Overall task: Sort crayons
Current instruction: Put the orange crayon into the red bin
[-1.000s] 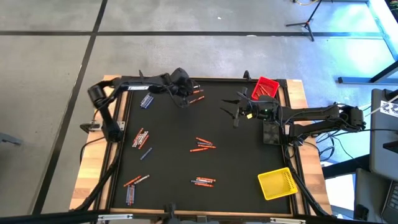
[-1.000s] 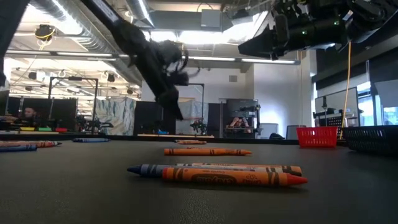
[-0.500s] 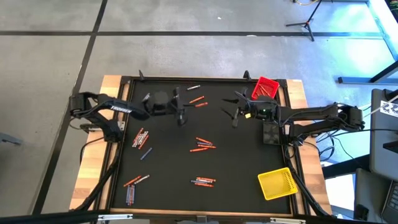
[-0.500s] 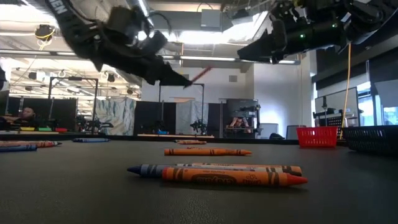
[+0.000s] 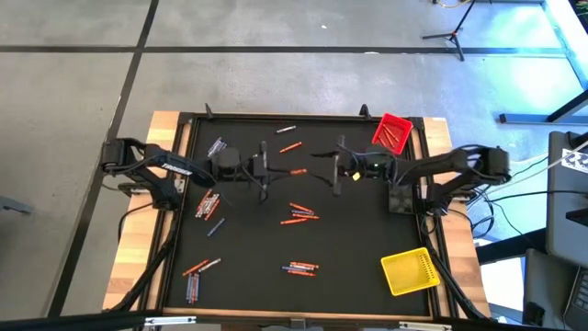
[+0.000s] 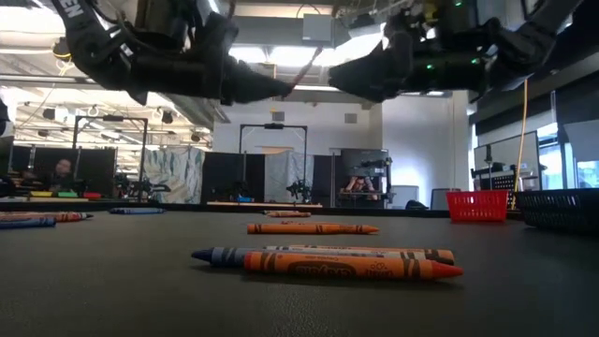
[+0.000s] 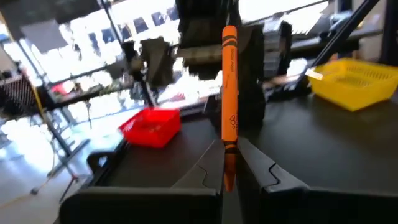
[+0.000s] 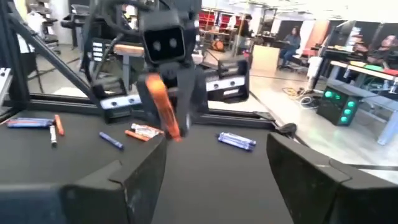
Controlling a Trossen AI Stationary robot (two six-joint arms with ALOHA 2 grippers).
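Note:
My left gripper (image 5: 276, 173) hovers level over the table's middle, shut on an orange crayon (image 5: 299, 171) that sticks out toward my right gripper (image 5: 329, 170). The right gripper faces it from the table's right, open, with its fingers (image 8: 134, 177) apart and nothing between them. In the right wrist view the held crayon (image 8: 163, 112) shows a little ahead of those fingers. Other crayons lie flat on the black mat in small groups (image 5: 299, 214) (image 5: 299, 268) (image 5: 207, 204) (image 5: 195, 276). A red bin (image 5: 392, 131) stands at the far right corner and a yellow bin (image 5: 409, 271) at the near right. My left gripper pinches the orange crayon by one end (image 7: 228, 163) between its two fingers. The fingers lie level, coming from the table's left, along the crayon. The rest of the crayon (image 6: 298, 82) juts out past the fingertips, slanting slightly upward, lifted clear of the mat.
More crayons lie near the far edge (image 5: 288, 138) and at the far left (image 5: 216, 147). In the low view two crayons (image 6: 328, 262) lie close to the camera. The mat's raised black metal frame (image 5: 441, 147) borders the work area.
My left gripper has swung from the far edge toward the table's middle and tipped from pointing down to level, carrying the orange crayon clear of the mat. My right gripper has moved toward the table's left, facing it, and its fingers have opened wider.

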